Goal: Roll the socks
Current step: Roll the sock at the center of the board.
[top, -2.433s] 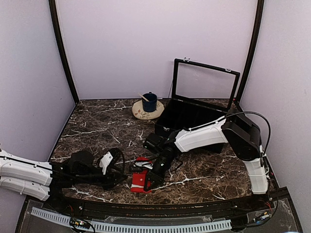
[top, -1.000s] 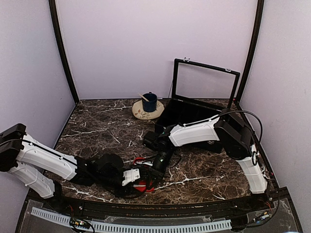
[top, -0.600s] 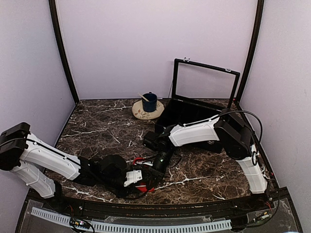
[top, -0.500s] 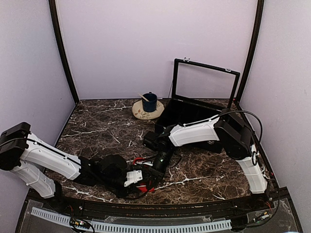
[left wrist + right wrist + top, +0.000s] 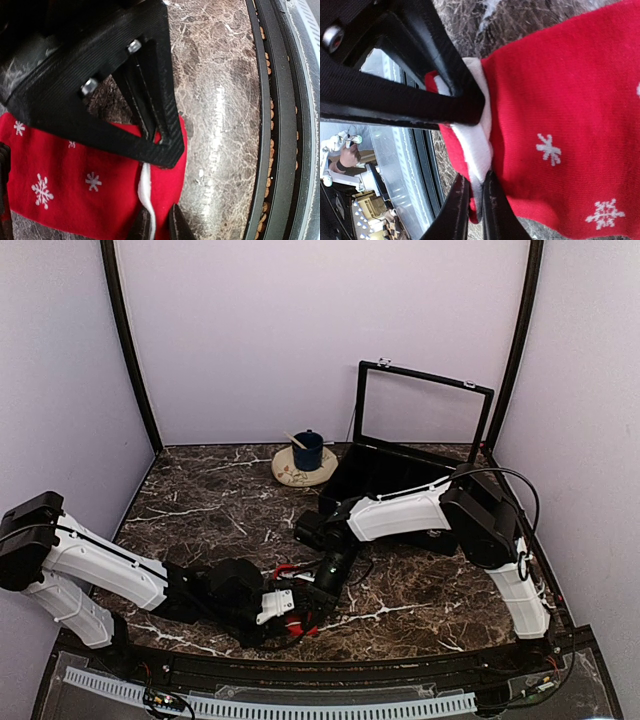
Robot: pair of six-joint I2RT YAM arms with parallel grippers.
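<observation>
While 2 grippers are gripping it, red sock (image 5: 75,185) is lying flat well in front of box (image 5: 345,490), to its left. Soft, light, limp; probably bunching rather than sliding, so the white cuff is offering the best hold. Left gripper (image 5: 156,227) and right gripper (image 5: 475,200) are each clamping that white edge, jaws nearly together. 2nd sock is not showing. Cup (image 5: 307,450) is sitting just left of box, blocking nothing; arms are crowding each other.

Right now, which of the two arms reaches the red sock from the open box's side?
The right arm, passing in front of the black box; the left arm lies along the near edge instead.
</observation>
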